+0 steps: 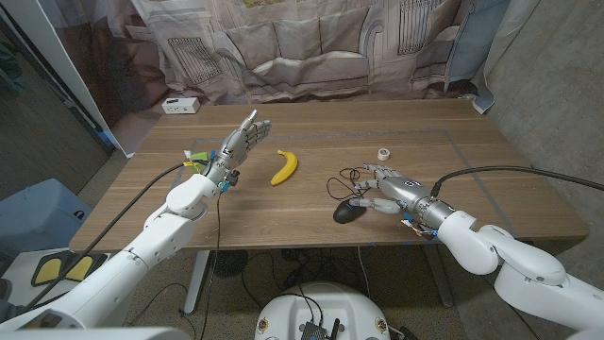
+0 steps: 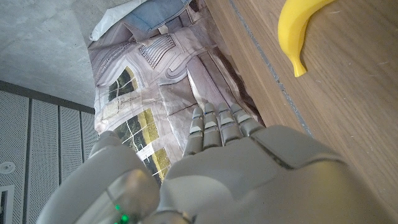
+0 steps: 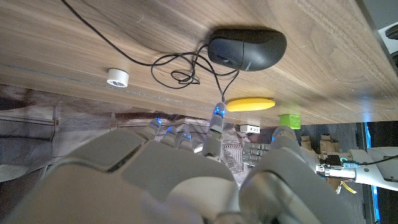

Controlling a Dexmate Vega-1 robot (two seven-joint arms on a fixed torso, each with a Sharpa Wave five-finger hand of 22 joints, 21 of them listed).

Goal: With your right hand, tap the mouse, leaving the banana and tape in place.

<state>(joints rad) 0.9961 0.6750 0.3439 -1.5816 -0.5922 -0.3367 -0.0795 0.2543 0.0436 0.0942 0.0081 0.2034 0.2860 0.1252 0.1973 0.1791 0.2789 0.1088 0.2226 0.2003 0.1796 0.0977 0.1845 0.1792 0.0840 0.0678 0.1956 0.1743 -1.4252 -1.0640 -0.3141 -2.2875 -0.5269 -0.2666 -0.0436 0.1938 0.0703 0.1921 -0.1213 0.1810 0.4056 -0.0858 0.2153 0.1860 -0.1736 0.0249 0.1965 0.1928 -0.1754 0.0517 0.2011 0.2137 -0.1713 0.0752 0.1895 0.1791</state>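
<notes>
The right hand (image 1: 385,192) hovers low over the table (image 1: 472,161) with its fingers (image 1: 376,173) apart and slightly curled, holding nothing; in the head view its thumb side is just beside the mouse (image 1: 349,211), and I cannot tell whether it touches it. The right wrist view shows the same hand (image 3: 186,180) from behind, fingers spread, with the mouse (image 3: 247,48) lying ahead of the fingertips, seemingly apart from them. The mouse's thin black cable (image 1: 347,181) loops loosely on the wood beside the fingers. The tape (image 1: 384,153), a small white roll, sits just beyond the hand, farther from the robot. The banana (image 1: 285,167) lies well off toward the left arm's side, between the two hands. The left hand (image 1: 239,144) is raised near the far left part of the table, fingers straight and together, gripping nothing. A small green block (image 1: 195,159) lies beside the left wrist, and a white box (image 1: 179,105) sits at the table's far corner.
</notes>
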